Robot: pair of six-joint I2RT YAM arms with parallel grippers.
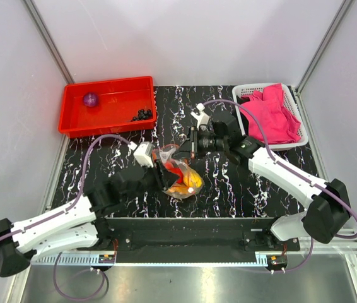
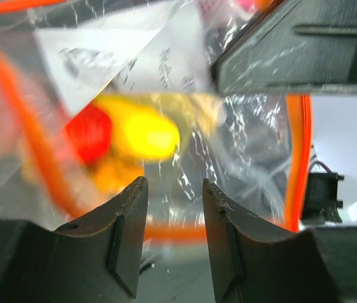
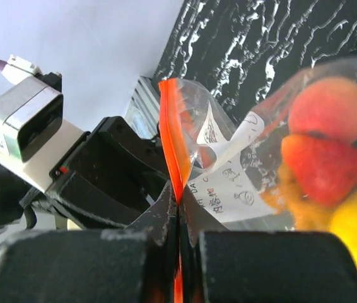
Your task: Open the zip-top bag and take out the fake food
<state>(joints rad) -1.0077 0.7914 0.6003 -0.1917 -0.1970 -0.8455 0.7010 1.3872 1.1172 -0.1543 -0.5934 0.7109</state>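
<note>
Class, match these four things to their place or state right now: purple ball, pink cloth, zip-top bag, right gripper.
1 purple ball
2 pink cloth
3 zip-top bag
4 right gripper

A in the white basket
B shut on the orange zip strip
C in the red tray
D at the middle of the table

Pairs: 1-C, 2-A, 3-D, 4-B
</note>
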